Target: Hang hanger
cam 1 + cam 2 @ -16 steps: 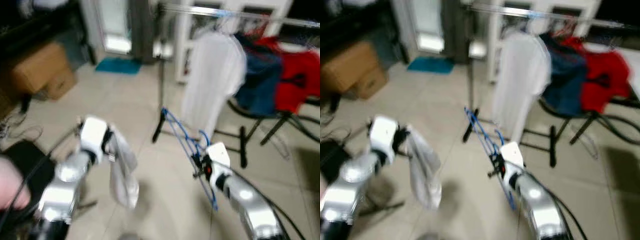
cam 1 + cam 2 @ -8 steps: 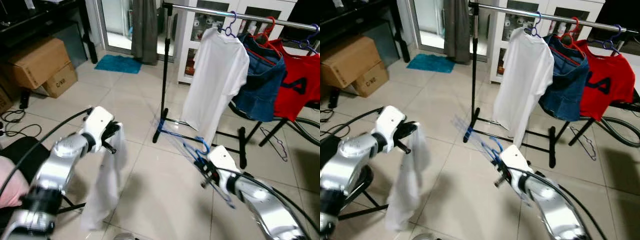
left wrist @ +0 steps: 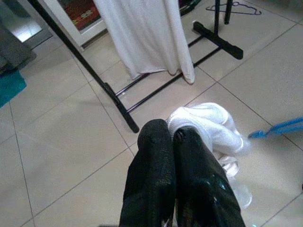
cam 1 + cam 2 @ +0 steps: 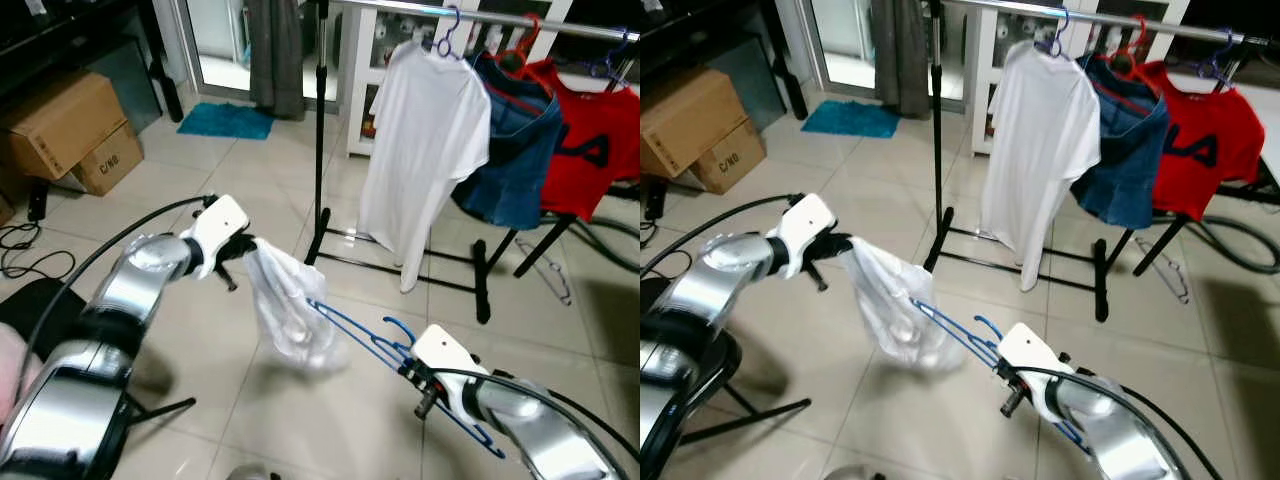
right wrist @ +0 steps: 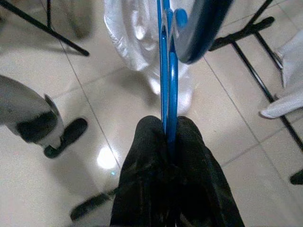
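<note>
Blue hanger (image 4: 365, 330), clamped in the right end effector (image 5: 165, 137), reaches toward a white garment (image 4: 285, 310) pinched by the left end effector (image 3: 171, 142) above a pale tiled floor (image 4: 330, 420). Behind stand a clothes rack (image 4: 320, 120) with shirts, and cardboard boxes (image 4: 65, 125).
</note>
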Robot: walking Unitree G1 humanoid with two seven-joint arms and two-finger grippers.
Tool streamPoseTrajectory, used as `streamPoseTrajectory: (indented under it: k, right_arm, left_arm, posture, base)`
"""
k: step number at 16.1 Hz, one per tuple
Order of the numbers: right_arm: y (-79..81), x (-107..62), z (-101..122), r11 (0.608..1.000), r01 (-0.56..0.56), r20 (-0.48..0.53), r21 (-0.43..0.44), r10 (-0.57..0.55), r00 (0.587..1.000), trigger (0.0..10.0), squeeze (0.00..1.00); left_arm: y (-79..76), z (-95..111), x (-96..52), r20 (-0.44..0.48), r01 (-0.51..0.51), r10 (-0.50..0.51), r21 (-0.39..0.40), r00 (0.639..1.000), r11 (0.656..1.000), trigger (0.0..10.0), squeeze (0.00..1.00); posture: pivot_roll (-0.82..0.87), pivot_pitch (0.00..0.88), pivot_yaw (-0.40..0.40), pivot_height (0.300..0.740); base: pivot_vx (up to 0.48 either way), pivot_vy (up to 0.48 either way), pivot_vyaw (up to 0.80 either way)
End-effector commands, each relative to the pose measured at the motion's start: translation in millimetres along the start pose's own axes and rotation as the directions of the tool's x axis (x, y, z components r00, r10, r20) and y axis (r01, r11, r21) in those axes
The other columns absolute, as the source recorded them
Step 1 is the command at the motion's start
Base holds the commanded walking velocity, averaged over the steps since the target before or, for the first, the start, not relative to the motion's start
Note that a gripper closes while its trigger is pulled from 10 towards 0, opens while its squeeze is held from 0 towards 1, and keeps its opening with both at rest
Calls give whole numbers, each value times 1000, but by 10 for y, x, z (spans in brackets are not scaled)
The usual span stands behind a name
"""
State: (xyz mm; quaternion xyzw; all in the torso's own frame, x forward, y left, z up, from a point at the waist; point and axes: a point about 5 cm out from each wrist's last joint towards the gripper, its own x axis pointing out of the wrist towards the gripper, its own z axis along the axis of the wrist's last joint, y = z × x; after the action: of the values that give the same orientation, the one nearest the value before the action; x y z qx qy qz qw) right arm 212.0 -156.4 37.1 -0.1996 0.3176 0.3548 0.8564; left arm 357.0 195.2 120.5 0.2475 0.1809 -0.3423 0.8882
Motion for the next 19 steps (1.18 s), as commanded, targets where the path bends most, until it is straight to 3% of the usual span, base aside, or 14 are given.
streamPoseTrajectory:
  k: [1, 4, 6, 9, 11, 15, 19]
  right_arm:
    - [58, 50, 86, 1000, -6, 29, -10, 6, 1000, 10000, 0]
    - [212, 219, 162, 998, -60, 89, 32, 57, 994, 10000, 0]
    - [295, 397, 113, 993, -111, 62, 27, 109, 992, 10000, 0]
    - [293, 652, -28, 994, -103, 30, 46, 101, 994, 10000, 0]
    - [229, 779, -131, 991, -66, 41, 113, 62, 997, 10000, 0]
    - [197, 853, -168, 984, -71, 71, 161, 60, 996, 10000, 0]
    - [91, 863, -125, 986, -47, 100, 159, 32, 994, 10000, 0]
  left_arm:
    - [59, 65, 22, 17, -48, 48, -14, 999, 999, 0, 0]
    - [91, 25, 65, -24, -117, 116, -77, 993, 990, 0, 0]
    - [121, -7, 92, -64, -184, 177, -127, 982, 975, 0, 0]
    - [124, -7, 123, -78, -218, 208, -147, 975, 965, 0, 0]
    - [70, 32, 187, -63, -209, 201, -195, 978, 958, 0, 0]
    - [8, 61, 251, -55, -206, 199, -224, 978, 952, 0, 0]
    - [48, -32, 217, -119, -270, 251, -180, 961, 946, 0, 0]
  posture:
    - [42, 78, 52, 740]
    - [41, 97, 61, 740]
    - [41, 101, 59, 740]
    - [41, 102, 56, 740]
    - [38, 96, 55, 740]
    - [41, 90, 54, 740]
    - [38, 85, 60, 740]
  base:
    - [0, 0, 0]
    - [0, 0, 0]
    - [0, 0, 0]
    - [0, 0, 0]
    - [0, 0, 0]
    - [0, 0, 0]
    - [0, 0, 0]
